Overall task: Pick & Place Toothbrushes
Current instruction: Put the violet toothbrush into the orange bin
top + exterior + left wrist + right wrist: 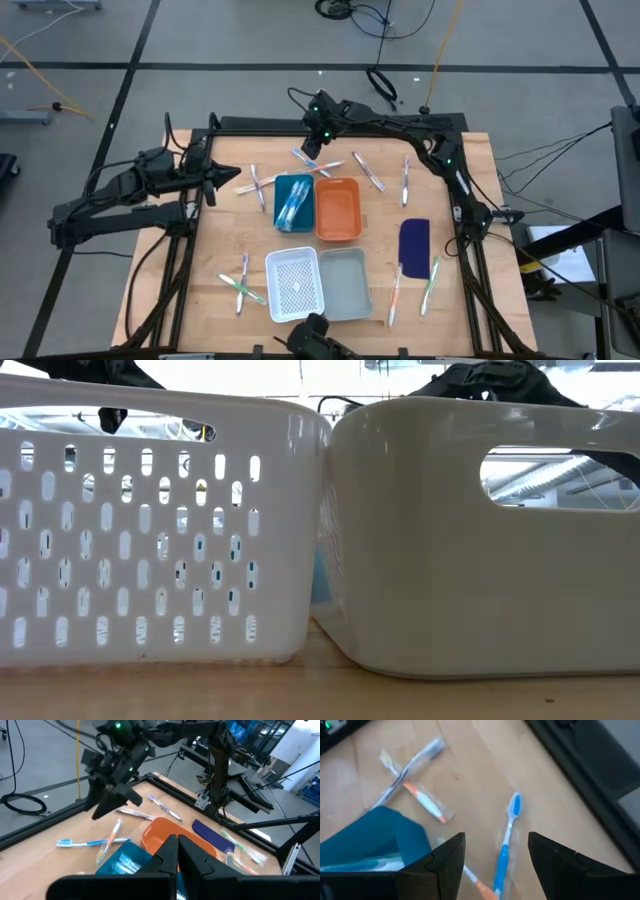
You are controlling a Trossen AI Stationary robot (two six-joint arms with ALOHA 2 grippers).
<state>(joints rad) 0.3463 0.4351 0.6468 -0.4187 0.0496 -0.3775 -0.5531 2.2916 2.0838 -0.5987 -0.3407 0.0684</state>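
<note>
Several toothbrushes (293, 203) lie inside the blue tray (279, 187), and others are scattered on the wooden table (470, 180) around it: a crossed pair (257, 186) just beside the tray toward the left arm, a blue-accented one (506, 842) and one more near its far end, a few farther off beside the orange tray (338, 209), and more near the white basket (295, 285) and the grey bin (346, 283). The right gripper (311, 147) hovers just beyond the blue tray's far end, jaws half open and empty. The left gripper (232, 176) waits by the crossed pair, jaws closed on nothing. A dark blue flat piece (414, 241) lies to the right of the orange tray.
</note>
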